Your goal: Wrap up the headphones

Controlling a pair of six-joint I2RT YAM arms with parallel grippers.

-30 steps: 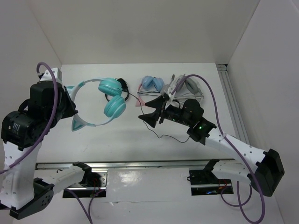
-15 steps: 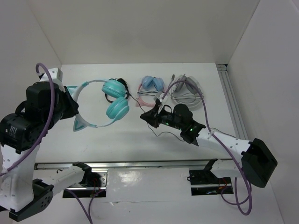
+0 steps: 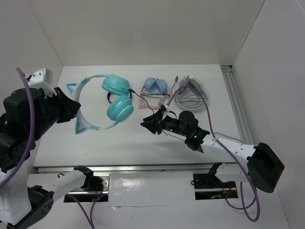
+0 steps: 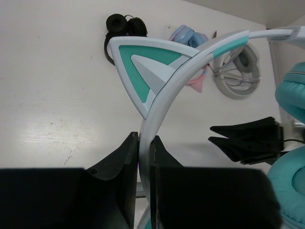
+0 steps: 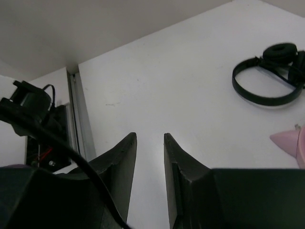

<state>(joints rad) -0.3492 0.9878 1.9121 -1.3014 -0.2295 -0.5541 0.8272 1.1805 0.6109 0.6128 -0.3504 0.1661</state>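
Observation:
The headphones (image 3: 119, 109) have teal cups and a white headband (image 4: 159, 107) with teal cat ears (image 4: 143, 62). They hang above the table on the left. My left gripper (image 4: 144, 138) is shut on the headband just below one cat ear. A thin black cable (image 3: 143, 94) runs right from the upper cup. My right gripper (image 3: 148, 123) hovers low to the right of the cups. Its jaws stand a little apart with nothing between the fingertips (image 5: 128, 143). A black cable (image 5: 71, 155) crosses in front of its left finger.
A small black pair (image 5: 271, 90) lies behind the teal cups. A light-blue pair with a pink band (image 3: 156, 85) and a grey-white pair (image 3: 190, 95) lie at the back middle. A metal rail (image 3: 236, 105) runs along the table's right side.
My right gripper went from wide open to part open, and slid slightly left. My left arm rose, turning the headphones a little.

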